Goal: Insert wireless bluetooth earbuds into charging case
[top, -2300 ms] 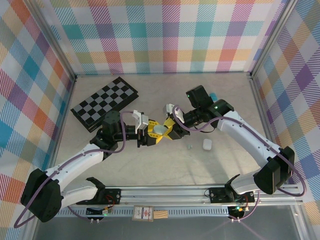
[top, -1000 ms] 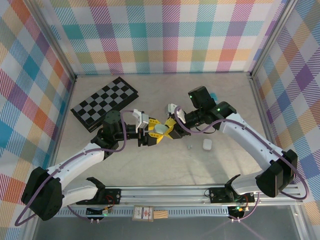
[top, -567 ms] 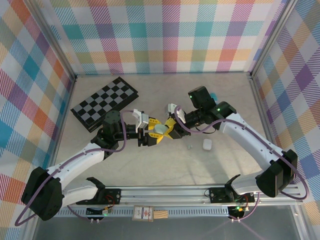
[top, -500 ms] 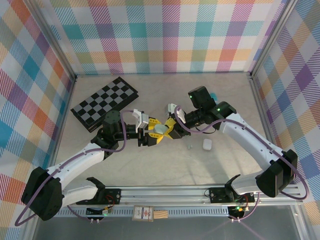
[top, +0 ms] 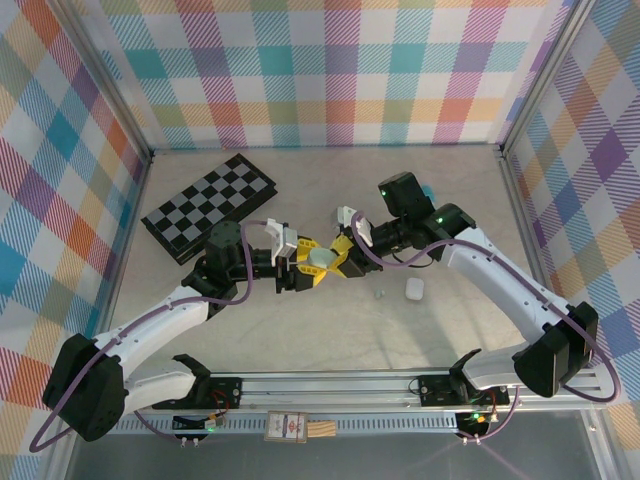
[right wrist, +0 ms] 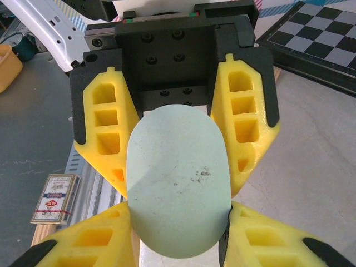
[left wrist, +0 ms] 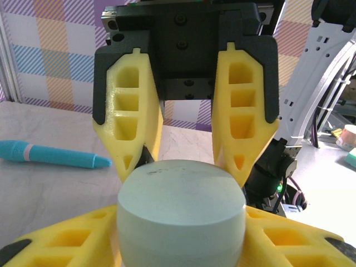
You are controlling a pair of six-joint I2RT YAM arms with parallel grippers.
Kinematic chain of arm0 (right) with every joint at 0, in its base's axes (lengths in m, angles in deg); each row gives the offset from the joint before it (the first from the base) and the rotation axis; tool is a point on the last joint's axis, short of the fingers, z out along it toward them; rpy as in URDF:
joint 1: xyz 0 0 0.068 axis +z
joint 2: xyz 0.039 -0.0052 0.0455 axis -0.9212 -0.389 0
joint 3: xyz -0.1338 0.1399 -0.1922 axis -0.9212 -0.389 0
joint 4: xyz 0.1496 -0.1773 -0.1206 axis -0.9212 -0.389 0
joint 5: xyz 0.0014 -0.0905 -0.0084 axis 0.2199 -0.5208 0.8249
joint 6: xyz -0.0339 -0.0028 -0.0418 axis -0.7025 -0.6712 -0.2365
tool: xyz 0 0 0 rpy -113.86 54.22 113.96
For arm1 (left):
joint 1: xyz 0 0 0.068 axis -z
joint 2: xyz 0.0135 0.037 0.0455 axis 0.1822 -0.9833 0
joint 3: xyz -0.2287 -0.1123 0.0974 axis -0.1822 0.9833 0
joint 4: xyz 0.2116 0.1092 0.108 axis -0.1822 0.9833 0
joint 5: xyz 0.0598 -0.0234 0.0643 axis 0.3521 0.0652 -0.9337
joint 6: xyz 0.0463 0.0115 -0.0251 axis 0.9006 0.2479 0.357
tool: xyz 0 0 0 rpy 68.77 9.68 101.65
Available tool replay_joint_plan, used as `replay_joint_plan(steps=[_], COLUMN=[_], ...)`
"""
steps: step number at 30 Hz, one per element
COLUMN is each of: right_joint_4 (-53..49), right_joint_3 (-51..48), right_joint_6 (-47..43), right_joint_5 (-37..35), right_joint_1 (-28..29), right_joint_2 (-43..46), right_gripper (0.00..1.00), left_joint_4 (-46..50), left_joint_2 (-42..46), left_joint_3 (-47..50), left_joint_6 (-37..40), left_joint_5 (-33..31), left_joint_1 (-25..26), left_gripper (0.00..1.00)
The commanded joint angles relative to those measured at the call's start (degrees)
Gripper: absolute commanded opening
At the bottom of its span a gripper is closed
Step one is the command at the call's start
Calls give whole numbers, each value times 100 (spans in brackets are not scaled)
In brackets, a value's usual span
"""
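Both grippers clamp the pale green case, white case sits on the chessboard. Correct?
Wrong on the white case: the top external view shows it on the bare table, apart from the chessboard. The left gripper and right gripper do both clamp the pale green case.

Wrist cameras apparently oppose, sharing case (left wrist: 181,214).

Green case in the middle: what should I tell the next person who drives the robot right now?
Left gripper: shut on the pale green case.
Right gripper: shut on the same case from the opposite side.
White case and two tiny earbuds lie on the table, right of the grippers.
Done: green case gripped by both; it looks closed.
Left: open it, put the earbuds in.
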Motion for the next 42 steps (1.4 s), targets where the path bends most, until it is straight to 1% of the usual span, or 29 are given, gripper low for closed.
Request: replay_joint_plan(steps=[1, 3, 8, 9, 12, 13, 16, 19, 20, 22, 25, 28, 34, 36, 39, 42], right_joint_4=[-11, -23, -8, -6, -2, -1, 11, 0, -6, -26, -19, -23, -43, -35, -37, -19], right_joint_3=[28, 31, 48, 55, 56, 56, 68, 65, 68, 74, 82, 89, 87, 78, 78, 76], right_joint_6=[-14, -14, -15, -19, -14, -14, -23, -43, -41, -50, -59, -61, -72, -65, -63, -33], right_joint_5=[262, 239, 198, 189, 193, 188, 184, 201, 197, 193, 178, 202, 200, 185, 182, 123], right_joint_1=[-46, -45, -39, -41, -44, -39, -41, -39, -46, -46, -45, -46, -44, -46, -46, -43], right_joint_2=[52, 15, -11, -20, -29, -29, -22, -39, -46, -72, -75, -79, -72, -64, -39, -21], right_gripper=[36, 36, 36, 36, 36, 36, 36, 36, 36, 36, 36, 36, 36, 36, 36, 37], left_joint_4=[-138, -121, -115, -114, -113, -125, -126, -115, -121, -122, -130, -131, -139, -138, -157, -191], left_joint_2=[40, 43, 40, 40, 34, 22, 13, -13, -13, -21, -13, -26, -55, -56, -45, -29], left_joint_3=[-51, -75, -94, -95, -102, -98, -121, -131, -147, -156, -153, -160, -167, -164, -137, -122], left_joint_6=[85, 85, 85, 85, 77, 77, 71, 63, 60, 47, 35, 34, 15, 15, 35, 48], left_joint_5=[140, 182, 211, 205, 192, 185, 199, 223, 234, 229, 225, 223, 254, 257, 260, 264], left_joint_1=[23, 23, 23, 23, 23, 23, 23, 23, 23, 23, 23, 23, 27, 23, 23, 23], left_gripper=[47, 43, 40, 42, 52, 53, 54, 51, 51, 56, 57, 56, 49, 45, 35, 33])
